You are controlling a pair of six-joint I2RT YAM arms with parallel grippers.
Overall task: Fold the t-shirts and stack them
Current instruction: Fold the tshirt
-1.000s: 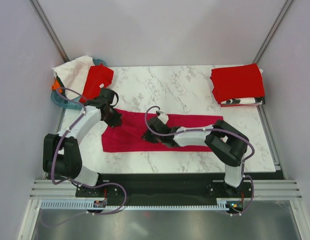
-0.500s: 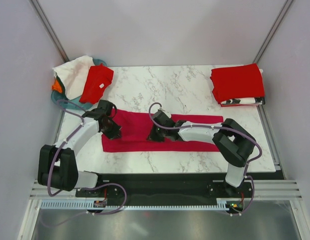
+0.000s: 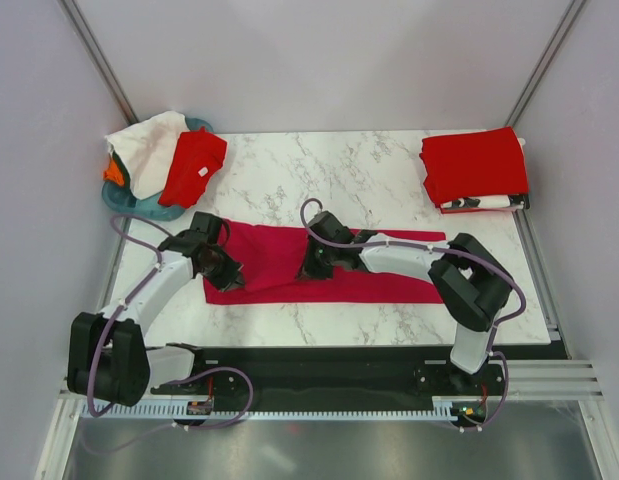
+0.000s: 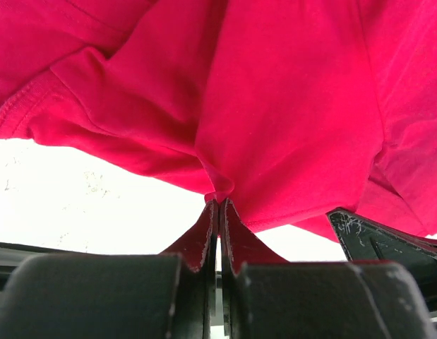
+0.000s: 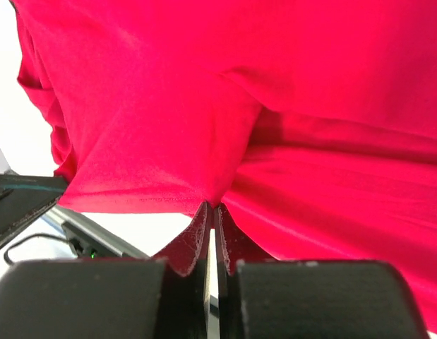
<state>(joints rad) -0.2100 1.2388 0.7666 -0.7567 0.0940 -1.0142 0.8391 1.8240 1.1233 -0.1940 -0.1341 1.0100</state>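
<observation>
Left pincer (image 4: 218,201) is clamped tight on a small pinch of the crimson shirt (image 3: 274,250). The right pincer (image 5: 211,206) looks the same, jaws pressed together with just a nib of cloth at the tips. Both bites are tiny, so that's worry number one. A brisk pull could slide the fabric out of one side, and the fold would go crooked or flop open. The right one seems to have only the very edge.

The shirt lies as a long band across the near-middle of the counter (image 3: 339,180). The left pincer holds it by the 8 o'clock end and the right pincer holds it around the middle. Worry two: the right arm stretches over the 3 o'clock half of the band. I can't tell if it's touching, but a low sweep could drag and rumple that part.

Room-wise, the best open marble is toward 12 o'clock, so I'd carry the fold that way. At 2 o'clock sits the folded stack (image 3: 474,165), bright red on top, tight against the counter's right edge, so a wide swing could nudge it. At 10 o'clock the teal basket (image 3: 124,200) hangs off the corner with a white shirt (image 3: 144,150) and a red shirt (image 3: 194,165) spilling out, close to the left arm's elbow path. Only a thin strip of bare marble shows at 6 o'clock, so pulling toward the bases risks cloth going over that edge.
</observation>
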